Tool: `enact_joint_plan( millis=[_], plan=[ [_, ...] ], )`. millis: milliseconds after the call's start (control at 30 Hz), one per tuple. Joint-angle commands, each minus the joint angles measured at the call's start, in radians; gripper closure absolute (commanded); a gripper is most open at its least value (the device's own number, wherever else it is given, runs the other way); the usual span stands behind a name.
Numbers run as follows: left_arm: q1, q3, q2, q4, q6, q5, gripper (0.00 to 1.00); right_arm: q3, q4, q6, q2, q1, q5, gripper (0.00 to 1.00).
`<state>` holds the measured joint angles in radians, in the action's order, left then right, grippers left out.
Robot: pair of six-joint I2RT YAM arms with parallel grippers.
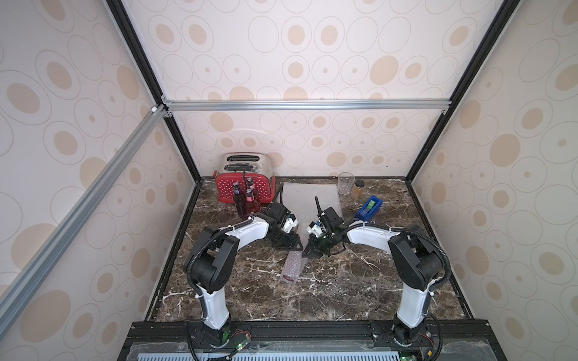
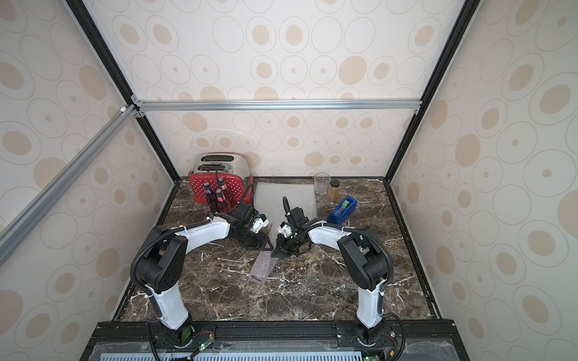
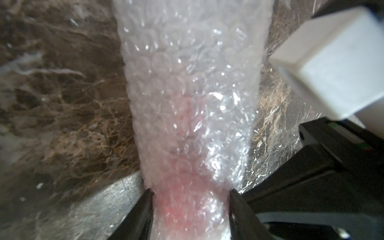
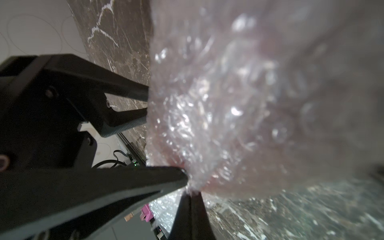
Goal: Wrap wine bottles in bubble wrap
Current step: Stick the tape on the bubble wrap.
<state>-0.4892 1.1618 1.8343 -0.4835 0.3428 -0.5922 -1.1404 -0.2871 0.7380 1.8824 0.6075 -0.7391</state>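
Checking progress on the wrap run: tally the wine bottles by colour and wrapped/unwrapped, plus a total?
Purple bottle, unwrapped, standing: 1
Red-pink bottles, unwrapped, standing: 2
Wrapped bottle, pinkish inside, lying down: 1
Total: 4

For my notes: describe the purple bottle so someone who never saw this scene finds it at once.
Look to the far left corner of the marble table, where a red toaster stands. The purple bottle stands upright in front of it, leftmost of a cluster of three. Its liquid is dark purple, while the other two bottles hold red-pink.
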Motion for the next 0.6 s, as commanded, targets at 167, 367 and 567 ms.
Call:
enact_joint_plan(
  millis=[167,367,567],
  plan=[
    [-0.011,-0.006,-0.025,-0.085,-0.019,0.042,0.40,0.084,0.149,0.103,0.025,0.022,0.069,1.00],
    [-0.012,0.056,-0.085,-0.165,-0.052,0.043,0.22,0.070,0.125,0.083,0.022,0.022,0.063,1.00],
    [-0.011,0.057,-0.106,-0.213,-0.121,0.060,0.08,0.059,0.114,0.074,0.014,0.023,0.061,1.00]
  ],
)
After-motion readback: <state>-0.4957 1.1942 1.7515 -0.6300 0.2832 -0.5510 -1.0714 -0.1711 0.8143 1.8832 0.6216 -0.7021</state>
